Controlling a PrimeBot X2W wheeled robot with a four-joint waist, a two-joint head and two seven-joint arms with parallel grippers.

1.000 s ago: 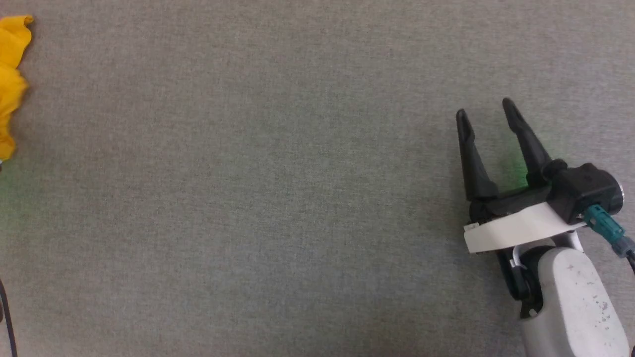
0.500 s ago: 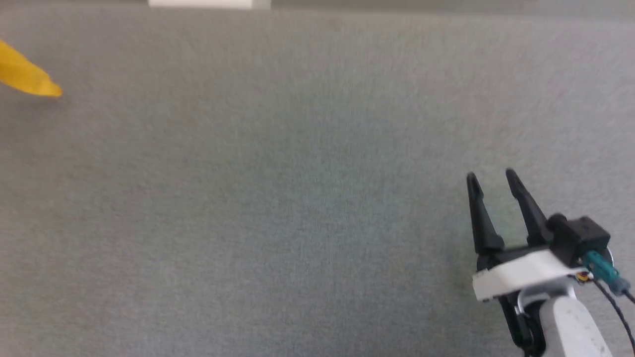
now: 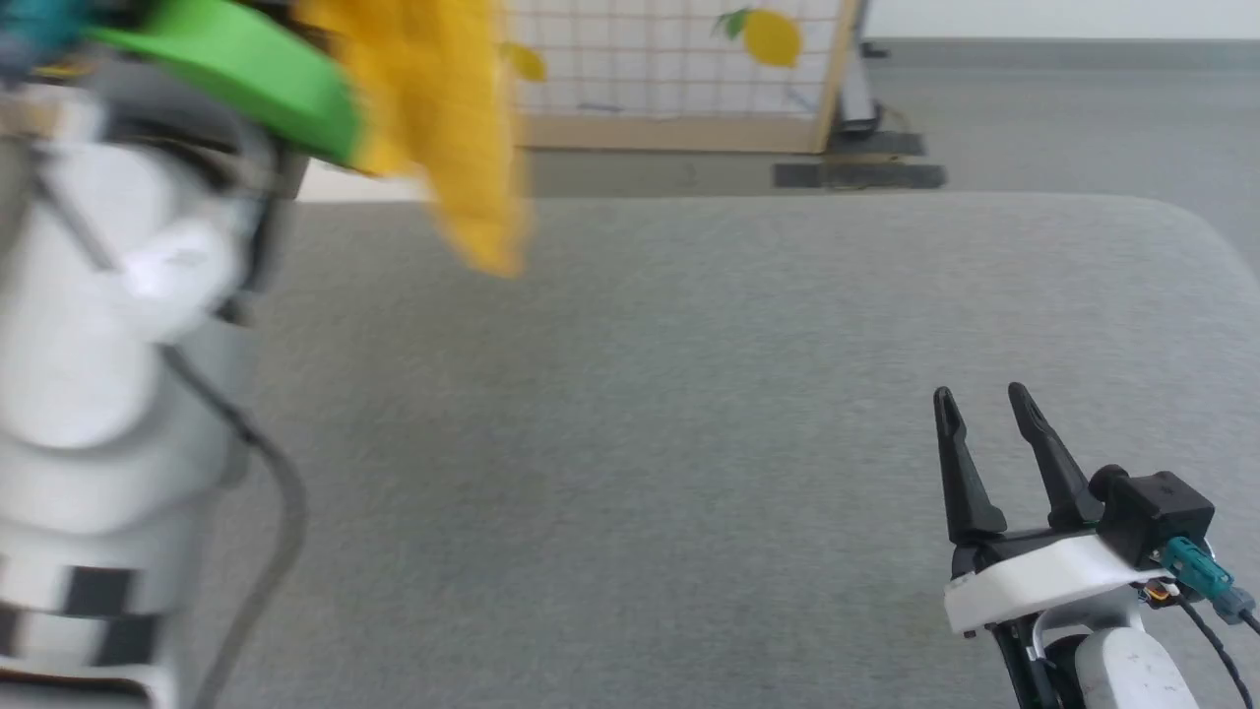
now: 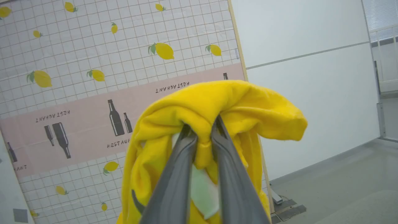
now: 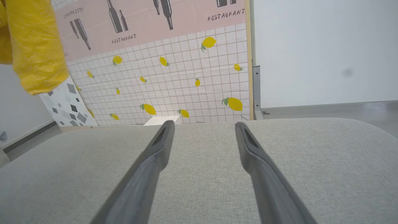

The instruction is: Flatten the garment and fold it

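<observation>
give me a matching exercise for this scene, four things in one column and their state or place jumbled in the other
Column one
1. bright yellow cotton T-shirt
2. left gripper, two long dark fingers
3. right gripper, two long dark fingers
4. white tiled panel with lemon print

Column two
a. stands beyond the far edge of the grey fabric-covered table
b. open and empty, over the table
c. shut on a bunch of cloth
d. hangs bunched in the air

Pairs: 1-d, 2-c, 3-b, 4-a
</observation>
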